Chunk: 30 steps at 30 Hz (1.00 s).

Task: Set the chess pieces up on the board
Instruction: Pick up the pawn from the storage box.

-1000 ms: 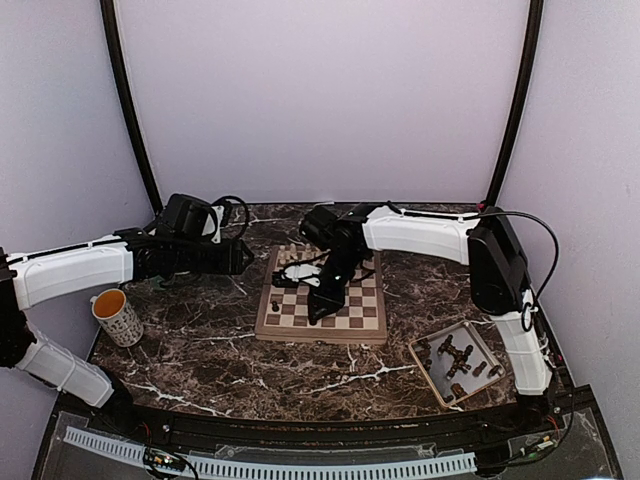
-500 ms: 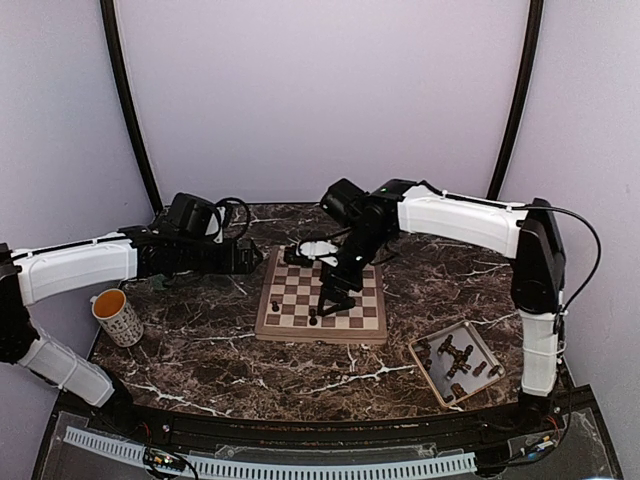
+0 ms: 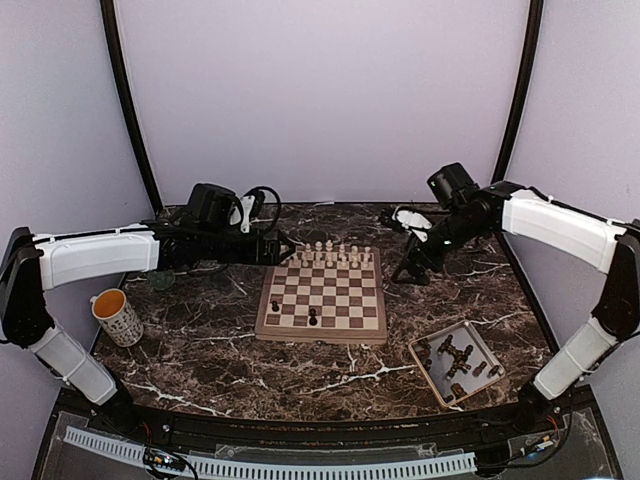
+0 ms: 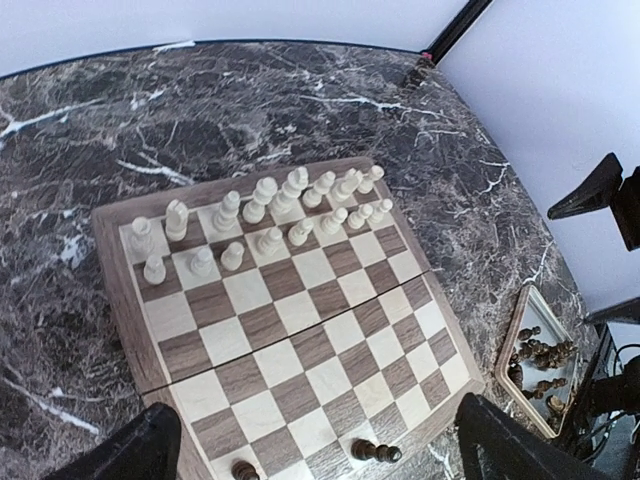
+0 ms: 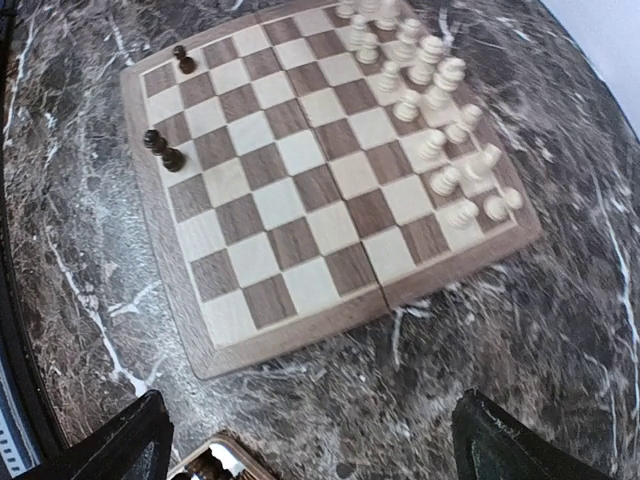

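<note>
Left hand [image 4: 318,405] and right hand [image 5: 310,398] both gape wide, empty — two dark chess pieces [image 3: 313,318] sit on the board [image 3: 340,295].

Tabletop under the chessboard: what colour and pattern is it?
The tabletop is dark brown marble with white veins, clearest in the right wrist view.
</note>
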Motion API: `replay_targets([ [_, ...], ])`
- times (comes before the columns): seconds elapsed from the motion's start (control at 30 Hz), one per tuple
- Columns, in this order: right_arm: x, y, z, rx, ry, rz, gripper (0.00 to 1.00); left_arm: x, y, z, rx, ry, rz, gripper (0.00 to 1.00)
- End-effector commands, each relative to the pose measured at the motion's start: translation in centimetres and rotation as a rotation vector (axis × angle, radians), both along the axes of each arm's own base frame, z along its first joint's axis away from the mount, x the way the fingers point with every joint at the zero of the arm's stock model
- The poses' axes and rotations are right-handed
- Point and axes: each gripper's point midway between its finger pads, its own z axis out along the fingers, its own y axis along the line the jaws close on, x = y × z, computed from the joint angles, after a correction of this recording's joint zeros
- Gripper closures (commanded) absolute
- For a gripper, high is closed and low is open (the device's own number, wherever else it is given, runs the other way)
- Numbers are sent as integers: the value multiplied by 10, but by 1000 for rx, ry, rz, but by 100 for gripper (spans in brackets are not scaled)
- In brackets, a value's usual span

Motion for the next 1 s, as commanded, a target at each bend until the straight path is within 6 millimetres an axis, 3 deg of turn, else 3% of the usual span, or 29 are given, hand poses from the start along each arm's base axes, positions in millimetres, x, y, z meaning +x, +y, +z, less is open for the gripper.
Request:
replay_targets([
  [0.0,33,-45,57,83,-258,-195,2,8,-29,47,-72,-168,-121,1],
  [0.13,71,-117,80,-9,-430,-478,2,24,-43,67,-28,-277,-147,1],
  [0.2,70,-138,68,-40,-415,-503,2,44,-36,72,38,-331,-69,1],
  [0.27,51,-137,42,-29,-315,-420,2,73,-22,68,130,-367,63,1],
  [0.3,40,-135,33,-25,-267,-381,0,80,-27,71,155,-412,43,1],
  [0.4,5,-128,-1,-67,-122,-237,21,94,-42,70,164,-451,13,1],
  [0.53,-17,-129,-30,-107,4,-184,42,65,-82,64,-13,-448,-227,23],
  [0.63,-28,-125,-44,-114,71,-158,47,46,-98,62,-97,-418,-293,38],
  [0.73,-41,-124,-64,-192,135,-118,54,39,-109,54,-112,-286,-315,55],
  [0.83,-51,-126,-82,-253,176,-90,60,41,-108,45,-117,-141,-255,59],
  [0.97,-56,-125,-98,-299,195,-65,65,35,-101,40,-134,-113,-228,57],
])
